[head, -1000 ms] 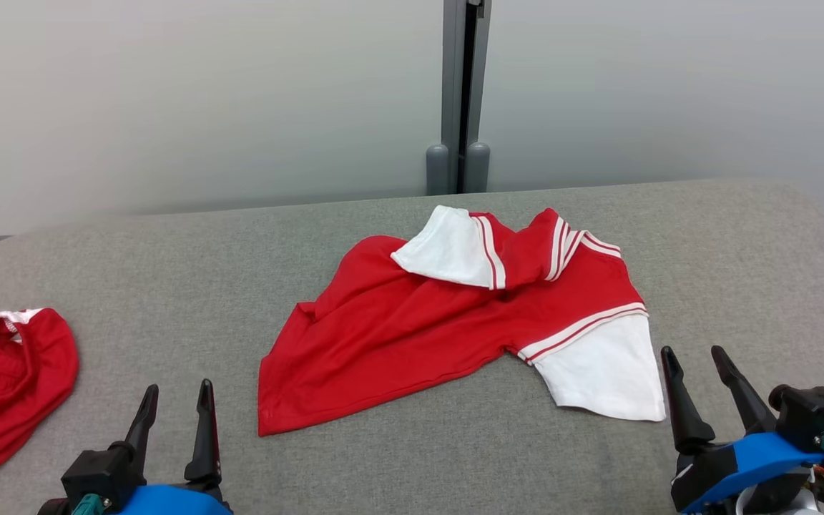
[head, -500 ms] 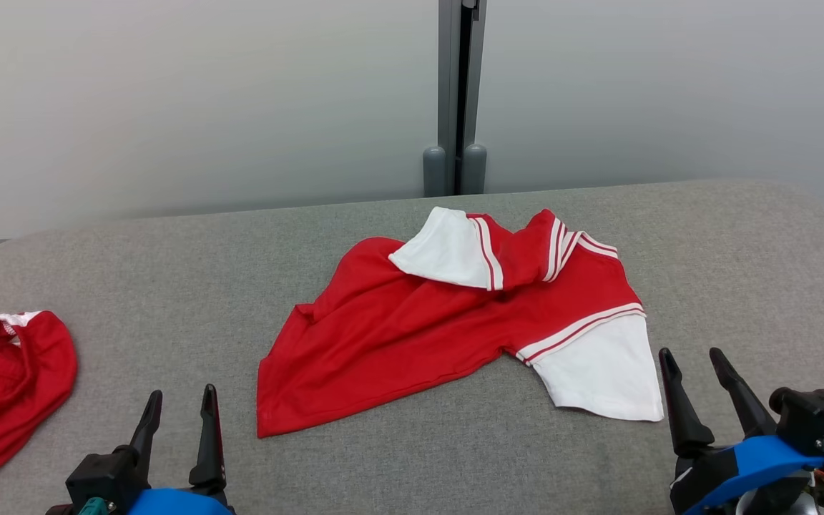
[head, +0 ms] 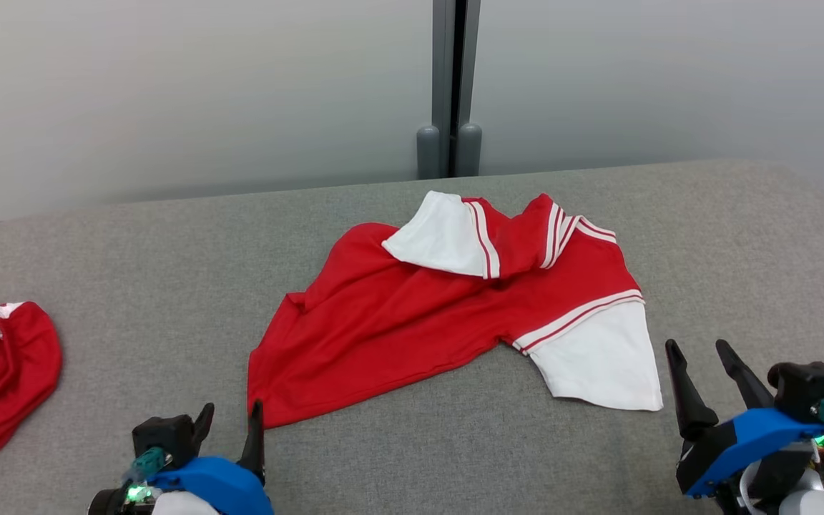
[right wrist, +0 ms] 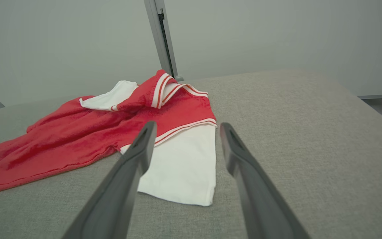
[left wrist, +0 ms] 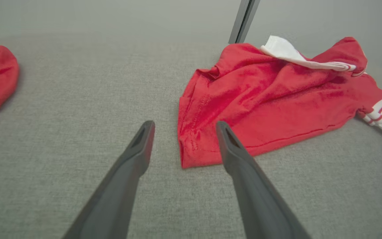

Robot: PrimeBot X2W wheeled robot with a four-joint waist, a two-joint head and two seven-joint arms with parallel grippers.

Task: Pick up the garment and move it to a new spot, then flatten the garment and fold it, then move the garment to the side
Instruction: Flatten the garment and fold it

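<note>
Pointing at garment (head: pixel 419 315), left gripper (head: pixel 233 408) spread.

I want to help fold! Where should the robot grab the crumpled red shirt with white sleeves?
Likely the near hem corner of the red shirt, from the robot's side with the open left gripper: it lies flat and free ahead of the fingers.

My head camera looks forward and down across the grey fabric-covered bench (head: pixel 133 257) from above. Both wrist cameras sit low and close, sighting along the left claw (left wrist: pixel 185 123) and right claw (right wrist: pixel 187 123). All three share the crumpled red-and-white short-sleeved shirt (head: pixel 398 329).
</note>
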